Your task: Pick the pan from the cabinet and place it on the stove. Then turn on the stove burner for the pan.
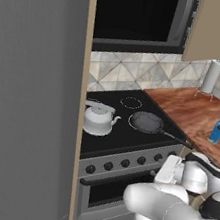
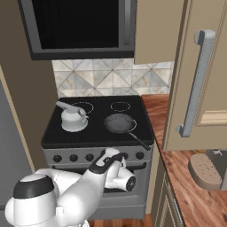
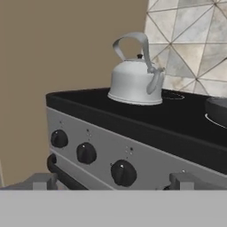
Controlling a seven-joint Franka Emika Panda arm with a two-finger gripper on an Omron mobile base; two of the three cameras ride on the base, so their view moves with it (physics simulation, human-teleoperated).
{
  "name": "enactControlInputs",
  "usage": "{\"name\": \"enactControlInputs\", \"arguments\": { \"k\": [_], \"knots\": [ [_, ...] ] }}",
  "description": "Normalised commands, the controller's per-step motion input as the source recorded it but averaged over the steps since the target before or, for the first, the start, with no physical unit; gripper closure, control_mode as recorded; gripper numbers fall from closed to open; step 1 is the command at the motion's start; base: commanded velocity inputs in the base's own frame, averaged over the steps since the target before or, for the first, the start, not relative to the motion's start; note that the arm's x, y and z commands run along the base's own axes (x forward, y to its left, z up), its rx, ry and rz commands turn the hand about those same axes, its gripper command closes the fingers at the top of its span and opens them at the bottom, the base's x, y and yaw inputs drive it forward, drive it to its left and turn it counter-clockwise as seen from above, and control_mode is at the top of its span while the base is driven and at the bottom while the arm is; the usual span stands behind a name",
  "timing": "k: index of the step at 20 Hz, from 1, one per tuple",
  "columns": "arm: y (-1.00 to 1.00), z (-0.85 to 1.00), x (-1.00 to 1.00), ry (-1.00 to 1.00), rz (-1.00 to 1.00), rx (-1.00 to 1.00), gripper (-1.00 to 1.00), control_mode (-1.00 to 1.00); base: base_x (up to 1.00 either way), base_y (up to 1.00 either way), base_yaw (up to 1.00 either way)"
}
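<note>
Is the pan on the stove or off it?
On. The pan sits flat on the stove, over a front ring beside the kettle.

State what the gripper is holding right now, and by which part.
Nothing. The gripper is open in front of the stove knobs, and the pan sits on the cooktop, apart from it.

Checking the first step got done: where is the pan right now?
The pan sits on the stove, on the front right ring in both base views, right of the white kettle, its handle pointing toward the front right corner.
</note>
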Motion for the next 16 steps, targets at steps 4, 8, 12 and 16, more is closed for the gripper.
{"name": "enactControlInputs", "arguments": {
  "k": [4,8,12,16],
  "knots": [
    [0.24,-0.18,0.1,-0.04,-0.05,0.02,-1.0,-1.0,0.0,0.0,0.0],
    [0.22,-0.16,0.06,-0.05,-0.08,0.02,-1.0,-1.0,0.0,0.0,0.0],
    [0.14,-0.1,0.07,-0.03,-0.14,0.01,-1.0,-1.0,0.0,0.0,0.0],
    [0.12,-0.03,0.11,0.0,-0.16,0.0,-1.0,-1.0,0.0,0.0,0.0]
  ]
}}
